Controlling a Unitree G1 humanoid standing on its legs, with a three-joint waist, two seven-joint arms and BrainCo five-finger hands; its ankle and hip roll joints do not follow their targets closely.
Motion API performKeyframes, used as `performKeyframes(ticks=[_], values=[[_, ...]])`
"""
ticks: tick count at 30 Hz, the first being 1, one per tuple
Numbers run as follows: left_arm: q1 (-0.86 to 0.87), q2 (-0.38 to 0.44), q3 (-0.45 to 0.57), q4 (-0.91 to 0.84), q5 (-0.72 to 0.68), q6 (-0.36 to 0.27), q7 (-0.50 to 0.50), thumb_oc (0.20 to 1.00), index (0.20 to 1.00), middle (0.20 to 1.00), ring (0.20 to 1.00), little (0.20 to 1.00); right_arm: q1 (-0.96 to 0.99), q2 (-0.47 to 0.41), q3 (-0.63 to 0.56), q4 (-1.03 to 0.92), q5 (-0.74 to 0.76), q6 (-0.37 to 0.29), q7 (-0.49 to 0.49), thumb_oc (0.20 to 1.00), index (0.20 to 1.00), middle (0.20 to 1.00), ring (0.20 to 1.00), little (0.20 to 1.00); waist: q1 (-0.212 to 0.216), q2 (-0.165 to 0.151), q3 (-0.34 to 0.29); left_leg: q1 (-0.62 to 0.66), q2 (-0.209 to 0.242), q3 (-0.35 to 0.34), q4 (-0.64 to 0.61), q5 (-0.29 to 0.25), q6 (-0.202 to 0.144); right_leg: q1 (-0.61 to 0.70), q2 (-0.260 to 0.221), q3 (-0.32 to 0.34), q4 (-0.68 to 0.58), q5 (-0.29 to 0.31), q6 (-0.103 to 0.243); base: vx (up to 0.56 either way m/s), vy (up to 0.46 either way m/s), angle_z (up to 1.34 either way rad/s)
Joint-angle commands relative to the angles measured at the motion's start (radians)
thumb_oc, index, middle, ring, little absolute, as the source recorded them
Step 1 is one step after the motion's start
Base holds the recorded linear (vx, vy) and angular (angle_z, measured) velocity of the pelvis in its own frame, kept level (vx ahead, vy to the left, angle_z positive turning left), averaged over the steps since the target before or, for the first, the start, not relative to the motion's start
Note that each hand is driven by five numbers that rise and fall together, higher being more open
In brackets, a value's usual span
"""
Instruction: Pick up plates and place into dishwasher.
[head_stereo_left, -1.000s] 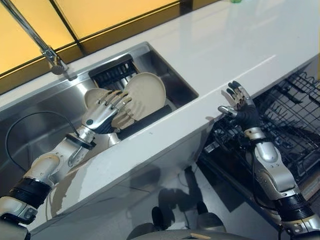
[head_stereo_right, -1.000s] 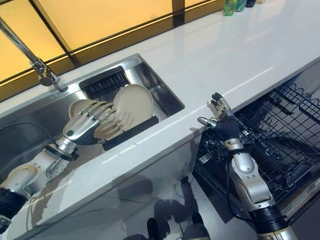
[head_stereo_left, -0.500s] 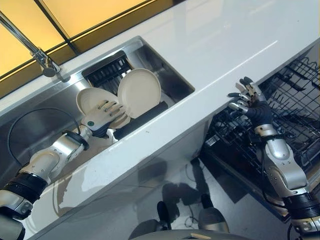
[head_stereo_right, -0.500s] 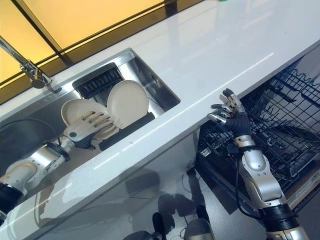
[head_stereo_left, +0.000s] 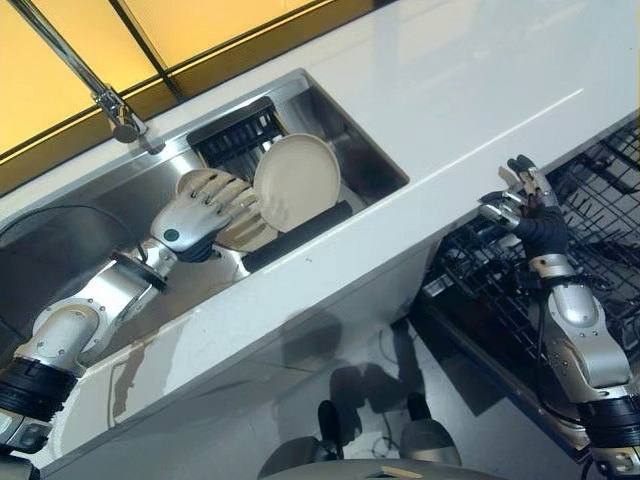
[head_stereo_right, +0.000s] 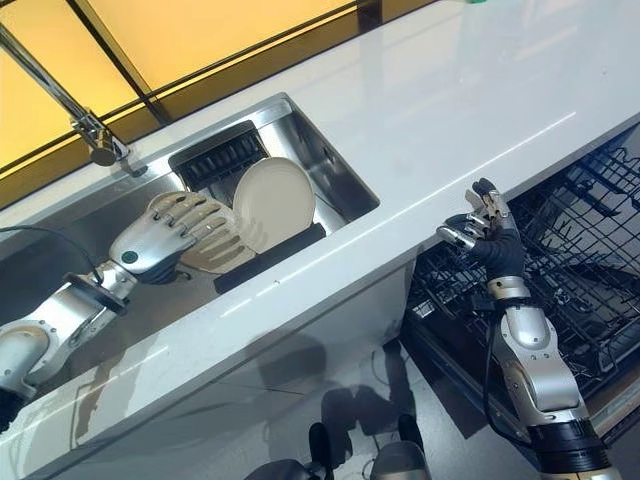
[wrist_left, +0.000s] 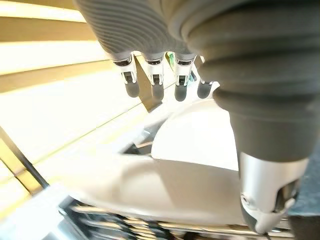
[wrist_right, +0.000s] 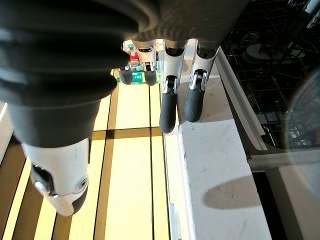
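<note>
Fingers (head_stereo_left: 232, 195) of left hand (head_stereo_left: 195, 215) spread over two plates (head_stereo_left: 295, 180).

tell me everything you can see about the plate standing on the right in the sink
The right plate is round, plain cream, matte like ceramic or melamine, with a shallow rim. It stands nearly on edge in the steel sink, leaning back toward a black slotted rack, its lower edge behind a dark bar. It overlaps a second cream plate beside it. The left hand reaches over that neighbouring plate, fingers close to this one; contact cannot be told.
</note>
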Motion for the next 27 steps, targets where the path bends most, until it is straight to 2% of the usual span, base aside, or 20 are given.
performKeyframes(ticks=[1,4,16,20,27], values=[[0.009,0.046,0.063,0.012,0.045,0.097,-0.048,1.0,1.0,1.0,1.0,1.0,0.028,-0.013,0.051,-0.048,0.017,0.027,0.011,1.0,1.0,1.0,1.0,1.0,0.049,-0.026,-0.087,-0.041,-0.039,-0.029,0.086,-0.104,0.015,-0.145,-0.077,-0.029,0.109,0.026,0.058,0.0,0.0,0.0],[-0.002,0.043,0.028,0.062,0.075,0.14,-0.08,1.0,1.0,1.0,1.0,1.0,0.016,-0.022,0.059,-0.036,0.022,0.024,0.004,1.0,1.0,1.0,1.0,1.0,0.046,-0.028,-0.085,-0.041,-0.038,-0.03,0.089,-0.105,0.014,-0.145,-0.075,-0.025,0.11,0.026,0.058,0.0,0.0,0.0],[-0.045,0.043,-0.068,0.186,0.094,0.143,-0.062,1.0,1.0,1.0,1.0,1.0,0.017,-0.031,0.074,-0.011,0.029,0.002,-0.017,1.0,1.0,1.0,1.0,1.0,0.031,-0.035,-0.079,-0.039,-0.035,-0.015,0.097,-0.109,0.014,-0.148,-0.067,-0.006,0.114,0.029,0.063,0.0,0.0,0.0],[-0.073,0.031,-0.103,0.216,0.094,0.182,-0.028,1.0,1.0,1.0,1.0,1.0,0.01,-0.04,0.079,-0.003,0.036,-0.003,-0.015,1.0,1.0,1.0,1.0,1.0,0.024,-0.031,-0.068,-0.044,-0.037,-0.013,0.1,-0.108,0.014,-0.155,-0.066,0.002,0.12,0.028,0.063,0.0,0.0,0.0],[-0.141,-0.022,-0.164,0.307,0.084,0.261,0.141,1.0,1.0,1.0,1.0,1.0,-0.014,-0.035,0.097,0.019,0.03,-0.016,-0.01,1.0,1.0,1.0,1.0,1.0,0.011,-0.035,-0.048,-0.058,-0.039,-0.01,0.098,-0.102,0.013,-0.169,-0.065,0.014,0.121,0.033,0.062,-0.01,0.008,-0.01]])
